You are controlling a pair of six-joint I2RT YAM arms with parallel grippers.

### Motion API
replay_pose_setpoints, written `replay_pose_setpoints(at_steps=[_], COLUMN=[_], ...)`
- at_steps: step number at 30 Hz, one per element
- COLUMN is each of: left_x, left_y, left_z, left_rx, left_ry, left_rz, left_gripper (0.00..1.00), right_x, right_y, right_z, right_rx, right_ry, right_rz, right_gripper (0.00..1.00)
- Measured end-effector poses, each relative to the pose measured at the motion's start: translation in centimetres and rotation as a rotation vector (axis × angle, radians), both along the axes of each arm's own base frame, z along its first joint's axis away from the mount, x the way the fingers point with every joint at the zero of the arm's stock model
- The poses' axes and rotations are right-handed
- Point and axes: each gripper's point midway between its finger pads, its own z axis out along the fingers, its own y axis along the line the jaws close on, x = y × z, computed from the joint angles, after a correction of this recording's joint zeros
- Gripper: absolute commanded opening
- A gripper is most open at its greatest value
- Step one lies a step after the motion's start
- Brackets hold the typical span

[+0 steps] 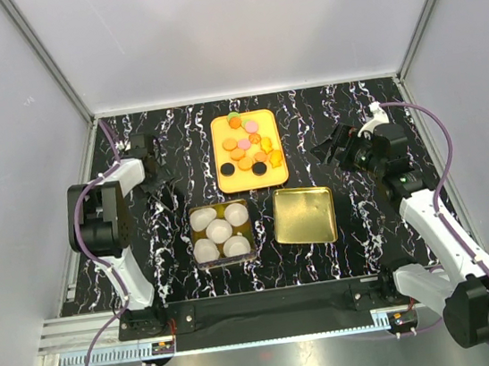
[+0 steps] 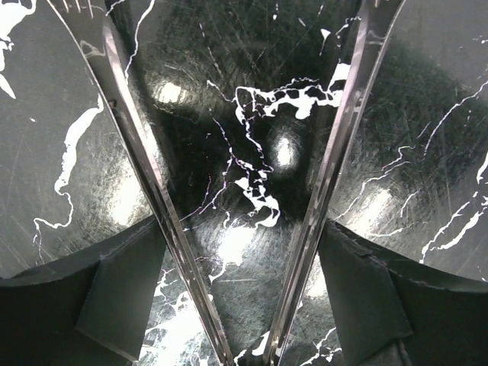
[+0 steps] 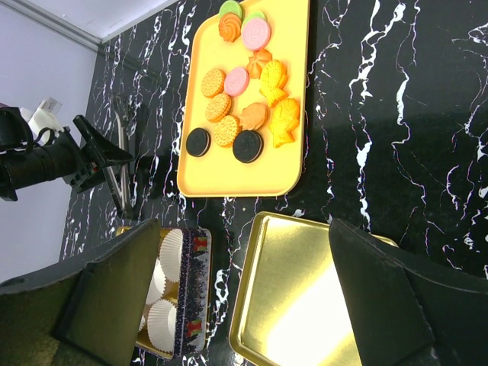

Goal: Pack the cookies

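All visible cookies lie loose on the yellow tray, which sits at the middle of the table toward the far edge. None appears in a container yet. They are small flat pieces, mostly orange, with some pink, green and two black. Most are round and a few are shaped, and several touch or overlap a neighbour. Expect each to be light, stiff and thin, and possibly brittle at the rim. The tray looks smooth, so a piece may slide when a finger nudges it. Take hold across the width, one fingertip on each opposite edge. Begin with a piece at the margin of the cluster, such as a black one on the tray's near side, where there is room beside it. The open tin stands close to the near edge, slightly left of centre. It holds five white paper cups packed side by side, and all appear empty. The gold lid lies just right of the tin, hollow side up, with nothing in it. The left gripper is low over the bare table by the left edge, jaws spread wide and holding a pair of metal tongs. The right gripper hangs toward the right edge, level with the tray, jaws likewise wide apart but empty.
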Motion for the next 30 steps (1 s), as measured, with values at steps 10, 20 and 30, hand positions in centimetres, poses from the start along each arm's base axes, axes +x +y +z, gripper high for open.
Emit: replay_pose_setpoints(at_steps=[10,20,30], left_x=[-0.6,-1.8,-2.4], left_y=[-0.3,-0.6,-0.6], left_z=[0.0,0.0,-0.2], left_rx=[-0.005,-0.013,0.007], left_ry=[-0.003,0.008,0.035], left_rz=[-0.006,0.011,0.006], left_gripper=[0.93,0.9,0.64], right_x=[-0.1,-0.1,-0.1], right_y=[0.3,0.3,0.3], right_z=[-0.3,-0.3,-0.4], right_rx=[0.006,0.006,0.006], right_ry=[0.011,0.012,0.012], right_rz=[0.017,0.017,0.017], right_gripper=[1.0,1.0,1.0])
